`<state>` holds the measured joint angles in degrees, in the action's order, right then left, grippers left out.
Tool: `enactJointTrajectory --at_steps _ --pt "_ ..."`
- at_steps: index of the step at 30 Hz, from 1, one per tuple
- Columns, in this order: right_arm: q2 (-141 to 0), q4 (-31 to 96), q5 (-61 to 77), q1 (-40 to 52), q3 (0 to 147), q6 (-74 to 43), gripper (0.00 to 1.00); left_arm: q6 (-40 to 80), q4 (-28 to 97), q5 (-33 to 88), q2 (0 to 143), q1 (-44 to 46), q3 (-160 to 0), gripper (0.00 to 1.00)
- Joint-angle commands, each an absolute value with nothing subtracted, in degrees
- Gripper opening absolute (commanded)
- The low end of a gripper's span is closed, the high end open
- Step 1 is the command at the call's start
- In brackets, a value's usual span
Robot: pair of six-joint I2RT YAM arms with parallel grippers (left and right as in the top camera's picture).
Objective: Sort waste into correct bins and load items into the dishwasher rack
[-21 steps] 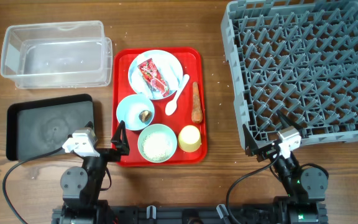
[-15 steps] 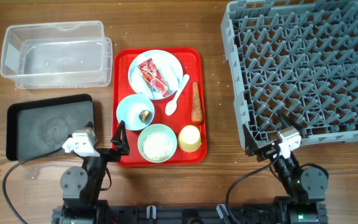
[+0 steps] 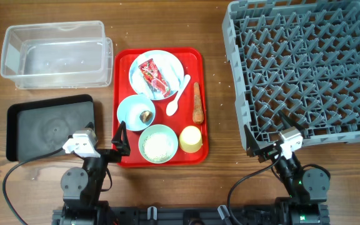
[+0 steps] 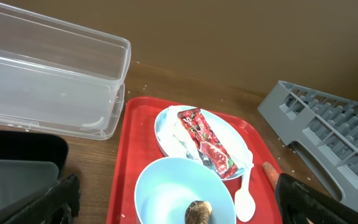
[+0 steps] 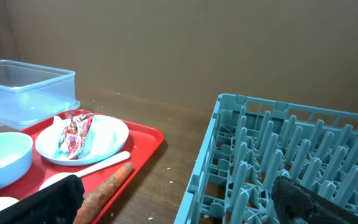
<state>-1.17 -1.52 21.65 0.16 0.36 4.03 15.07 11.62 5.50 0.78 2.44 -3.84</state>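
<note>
On the red tray (image 3: pixel 192 62) a light-blue plate (image 3: pixel 170 62) carries the red wrapper (image 3: pixel 154 76) over a white tissue (image 4: pixel 178 127). Beside it lie the white spoon (image 3: pixel 177 95) and the carrot stick (image 3: pixel 197 103). A light-blue bowl (image 3: pixel 130 107) holds a brown scrap (image 3: pixel 146 115). Rice (image 3: pixel 158 145) fills the pale-green bowl (image 3: pixel 141 142), next to the yellow cup (image 3: pixel 190 139). My left gripper (image 3: pixel 105 140) stands open at the tray's near-left corner. The right gripper (image 3: pixel 269 134) is open and empty at the near-left corner of the grey rack (image 3: pixel 233 69).
The clear tub (image 3: pixel 55 55) sits at the back left with the black tray (image 3: pixel 49 128) in front of it, both left of the red tray. A strip of bare wood separates the red tray from the rack.
</note>
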Motion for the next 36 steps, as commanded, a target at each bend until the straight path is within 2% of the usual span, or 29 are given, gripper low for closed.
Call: enactJointTrajectory --at_steps 1,27,36 --pt "-0.93 -1.85 22.57 -0.08 0.3 4.49 1.0 14.09 11.62 5.98 0.16 2.07 -3.57 1.0" --pt "-0.93 -1.89 22.57 -0.08 0.3 4.47 1.0 14.11 11.62 5.98 0.16 2.07 -3.57 1.0" --pt "-0.93 -8.91 29.47 -0.08 1.13 2.35 1.0 15.7 11.68 9.8 0.49 2.07 -5.82 1.0"
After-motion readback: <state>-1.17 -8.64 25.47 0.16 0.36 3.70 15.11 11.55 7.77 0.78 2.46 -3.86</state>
